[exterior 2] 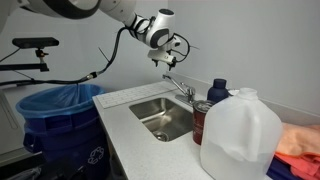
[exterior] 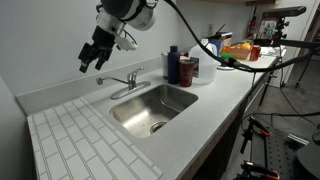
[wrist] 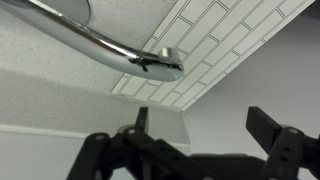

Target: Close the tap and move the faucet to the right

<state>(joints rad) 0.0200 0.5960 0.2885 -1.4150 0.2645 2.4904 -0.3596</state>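
End effector (exterior: 90, 65) agape above faucet (exterior: 121, 90)

Two of three cameras let us see one sink (exterior: 150, 108). In an exterior view, we stand beyond the tiled drainboard (exterior: 80, 140) at the end of the counter (exterior: 215, 95). We are raised and look down along it, with the sink mid-frame and bottles (exterior: 180, 68) behind. In an exterior view from the opposite end, we sit low and close behind a plastic jug (exterior 2: 240, 135). We face back toward the same sink, with a blue bin (exterior 2: 60, 110) at the left. Both exterior views share the sink, the faucet (exterior: 122, 88) and the arm (exterior: 120, 12) above. The wrist view looks down from close range past the gripper (wrist: 200, 120) at its lower edge, onto the faucet and drainboard tiles.
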